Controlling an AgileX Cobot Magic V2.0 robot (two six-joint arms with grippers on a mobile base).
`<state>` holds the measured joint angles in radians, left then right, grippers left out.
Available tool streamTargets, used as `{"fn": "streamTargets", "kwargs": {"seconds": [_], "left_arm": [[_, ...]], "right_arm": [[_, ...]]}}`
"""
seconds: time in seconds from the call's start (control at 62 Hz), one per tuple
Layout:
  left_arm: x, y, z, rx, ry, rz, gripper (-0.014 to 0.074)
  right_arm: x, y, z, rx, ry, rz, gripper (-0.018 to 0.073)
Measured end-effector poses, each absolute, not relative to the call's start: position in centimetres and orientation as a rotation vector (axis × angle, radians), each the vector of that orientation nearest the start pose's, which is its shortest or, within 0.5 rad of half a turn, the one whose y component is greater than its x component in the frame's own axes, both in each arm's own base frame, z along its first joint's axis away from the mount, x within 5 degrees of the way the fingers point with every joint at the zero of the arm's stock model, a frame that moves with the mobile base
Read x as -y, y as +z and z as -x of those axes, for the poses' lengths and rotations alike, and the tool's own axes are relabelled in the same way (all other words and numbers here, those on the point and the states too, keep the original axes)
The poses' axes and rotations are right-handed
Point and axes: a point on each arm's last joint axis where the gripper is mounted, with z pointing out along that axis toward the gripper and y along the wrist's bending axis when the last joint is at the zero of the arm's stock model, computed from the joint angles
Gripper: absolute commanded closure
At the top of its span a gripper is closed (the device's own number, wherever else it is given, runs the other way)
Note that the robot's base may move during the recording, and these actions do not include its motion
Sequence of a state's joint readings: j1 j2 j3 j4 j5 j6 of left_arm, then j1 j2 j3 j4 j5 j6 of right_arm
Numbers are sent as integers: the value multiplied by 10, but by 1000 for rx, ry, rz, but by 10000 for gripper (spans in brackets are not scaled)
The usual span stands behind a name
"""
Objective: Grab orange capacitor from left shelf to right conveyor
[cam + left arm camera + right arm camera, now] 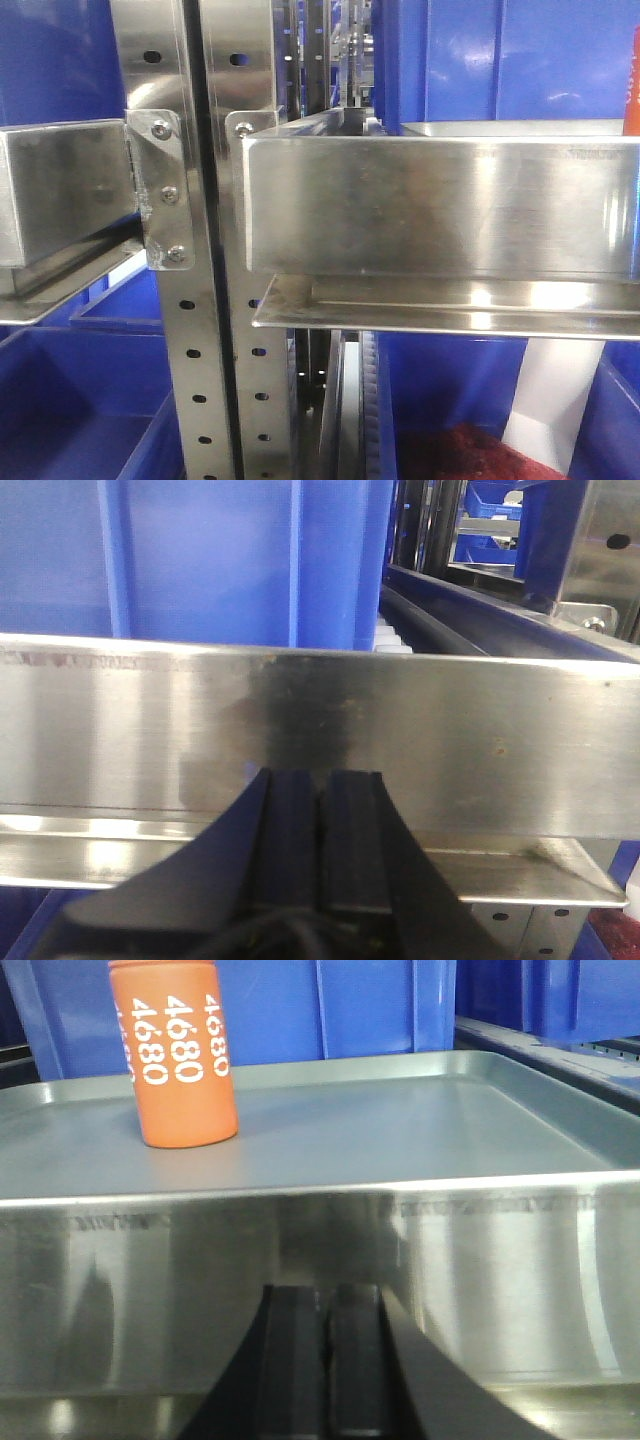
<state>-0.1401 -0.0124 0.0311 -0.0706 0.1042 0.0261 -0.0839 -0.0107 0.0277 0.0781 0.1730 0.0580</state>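
Capacitor (185,1055), orange: one, upright, "4680" printed in white, stood on the shallow steel tray (420,1130) of the right shelf (195,330), toward the tray's far left. Right gripper (322,1360): held level, low against the tray's front wall, fingers closed together and empty. The capacitor is seen above, beyond and left of it, well apart. Left gripper (320,845): held level before another steel tray front (450,730), fingers pressed together, empty. Blue plastic bin (220,560): set behind that front.

Right claw (325,1360): steel tray front (480,1280) directly ahead, blocks level entry. Free room above its rim, over bare tray floor (400,1120). Orange capacitor (178,1055) ahead-left; blue bin wall (380,1005) behind. Left claw (320,840): shelf front (450,720) ahead, blue bin (200,560) above.
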Motion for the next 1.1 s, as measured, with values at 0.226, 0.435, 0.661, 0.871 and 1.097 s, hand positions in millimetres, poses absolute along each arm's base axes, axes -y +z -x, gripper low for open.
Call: {"fn": "streamTargets", "kwargs": {"seconds": [0.226,0.435,0.661,0.871,1.097], "left_arm": [[9,194,-56,-1606,-149,-83,723],[9,194,-56,-1606,-149,-83,723],[9,194,-56,-1606,-149,-83,723],[9,194,-56,-1606,-149,-83,723],[9,194,-56,-1606,-149,-83,723]], "right_arm": [[3,189,-56,-1664,50,-173,502],[3,189,-56,-1664,50,-173,502],[3,189,-56,-1664,50,-173,502],[3,189,-56,-1664,50,-173,502],[4,191,-56,-1637,49,-171,502]]}}
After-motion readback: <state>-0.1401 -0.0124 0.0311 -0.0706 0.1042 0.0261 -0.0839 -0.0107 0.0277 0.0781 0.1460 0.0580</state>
